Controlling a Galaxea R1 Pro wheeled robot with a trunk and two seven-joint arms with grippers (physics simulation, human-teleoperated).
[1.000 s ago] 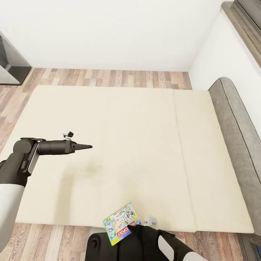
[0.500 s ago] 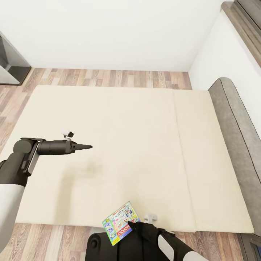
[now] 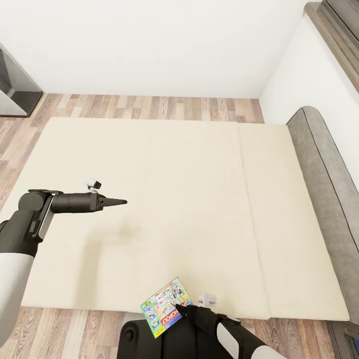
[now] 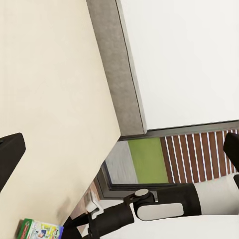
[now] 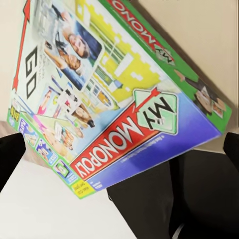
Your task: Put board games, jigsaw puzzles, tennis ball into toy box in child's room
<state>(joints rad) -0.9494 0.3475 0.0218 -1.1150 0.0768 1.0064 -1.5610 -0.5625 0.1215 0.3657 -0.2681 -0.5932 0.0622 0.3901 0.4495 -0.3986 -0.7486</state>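
Observation:
One board game (image 3: 166,306), a flat green and blue box with a red band, lies tilted at the near edge of the bed (image 3: 199,199), overhanging it toward my trunk. My right gripper (image 3: 178,308) is at the box's near right corner. In the right wrist view its jaws stand wide apart, with the printed face of the board game (image 5: 114,94) ahead of them. My left gripper (image 3: 122,202) hovers open over the left half of the mattress with nothing in it. The left wrist view catches a corner of the board game (image 4: 42,230) and my right arm (image 4: 164,204).
A low grey headboard (image 3: 324,164) runs along the bed's right side against a white wall. Wood-plank floor (image 3: 149,105) surrounds the bed. A dark grey piece of furniture (image 3: 12,85) stands at the far left.
My right wrist has edged slightly toward the bed, and the board game has shifted a touch with it. The left arm has not moved.

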